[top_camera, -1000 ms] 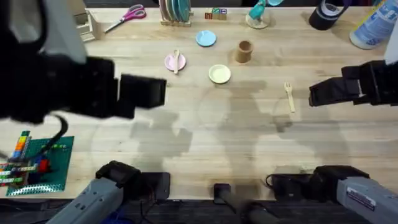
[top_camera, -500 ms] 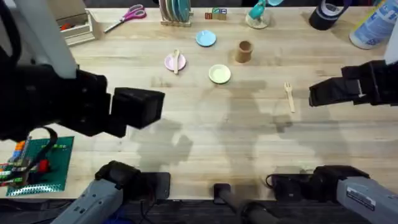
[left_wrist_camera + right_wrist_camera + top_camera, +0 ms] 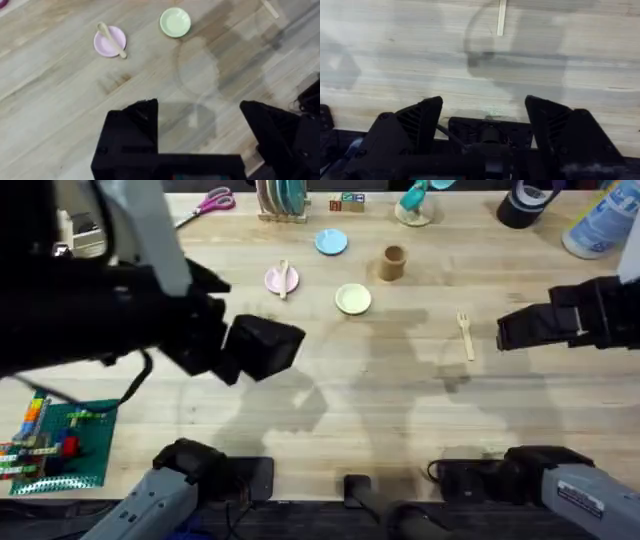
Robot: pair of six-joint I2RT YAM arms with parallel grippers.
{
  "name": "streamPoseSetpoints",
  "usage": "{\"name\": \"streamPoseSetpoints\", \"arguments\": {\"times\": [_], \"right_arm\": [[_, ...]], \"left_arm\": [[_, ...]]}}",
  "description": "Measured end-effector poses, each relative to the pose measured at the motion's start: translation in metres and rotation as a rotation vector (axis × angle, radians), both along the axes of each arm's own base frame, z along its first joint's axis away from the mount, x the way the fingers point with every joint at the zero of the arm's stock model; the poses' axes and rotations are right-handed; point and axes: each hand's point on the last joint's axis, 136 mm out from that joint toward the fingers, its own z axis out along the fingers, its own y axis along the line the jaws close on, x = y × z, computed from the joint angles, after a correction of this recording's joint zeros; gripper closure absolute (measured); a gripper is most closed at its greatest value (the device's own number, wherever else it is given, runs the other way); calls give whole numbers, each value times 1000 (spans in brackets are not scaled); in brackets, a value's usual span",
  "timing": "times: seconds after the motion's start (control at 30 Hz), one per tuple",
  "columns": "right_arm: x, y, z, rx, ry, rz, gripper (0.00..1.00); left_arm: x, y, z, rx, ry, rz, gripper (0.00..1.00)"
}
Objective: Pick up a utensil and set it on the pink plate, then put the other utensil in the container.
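Spoon on pink plate, fork loose on the table

Spoon [image 3: 284, 278] lies across your pink plate [image 3: 275, 280], its handle reaching past the rim toward the near edge; in the left wrist view the same spoon [image 3: 112, 40] sits diagonally on the plate [image 3: 105, 42]; beside it sits a pale-yellow plate [image 3: 353, 300], and farther back a light-blue plate [image 3: 331, 242]; your tan container [image 3: 393, 262] stands upright just right of the blue plate; the fork [image 3: 466, 335] rests flat on the wooden table [image 3: 400, 400], tines pointing away from you, well apart from the container; your left gripper [image 3: 200, 120] hangs above bare wood with its fingers spread and nothing between them; your right gripper [image 3: 484, 112] hovers just right of the fork, fingers likewise parted and empty, with the fork's handle [image 3: 502, 17] lying ahead of it.
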Motion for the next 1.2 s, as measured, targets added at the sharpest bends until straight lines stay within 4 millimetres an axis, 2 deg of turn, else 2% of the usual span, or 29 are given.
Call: {"name": "streamPoseSetpoints", "arguments": {"times": [0.23, 0.53, 0.8, 0.97, 1.2], "right_arm": [[-2, 0, 0, 0, 7, 0, 3], [0, 0, 0, 5, 5, -23, 3], [29, -1, -1, -1, -60, -27, 3], [37, -5, -12, -26, -12, -19, 3], [54, -12, -40, -69, 52, -23, 3]], "left_arm": [[14, -11, 7, -39, -60, -32, 6], [16, -13, 11, -51, -73, -40, 6], [15, -13, 9, -48, -65, -41, 6], [15, -13, 9, -48, -64, -41, 6], [15, -13, 9, -48, -64, -41, 6]]}}
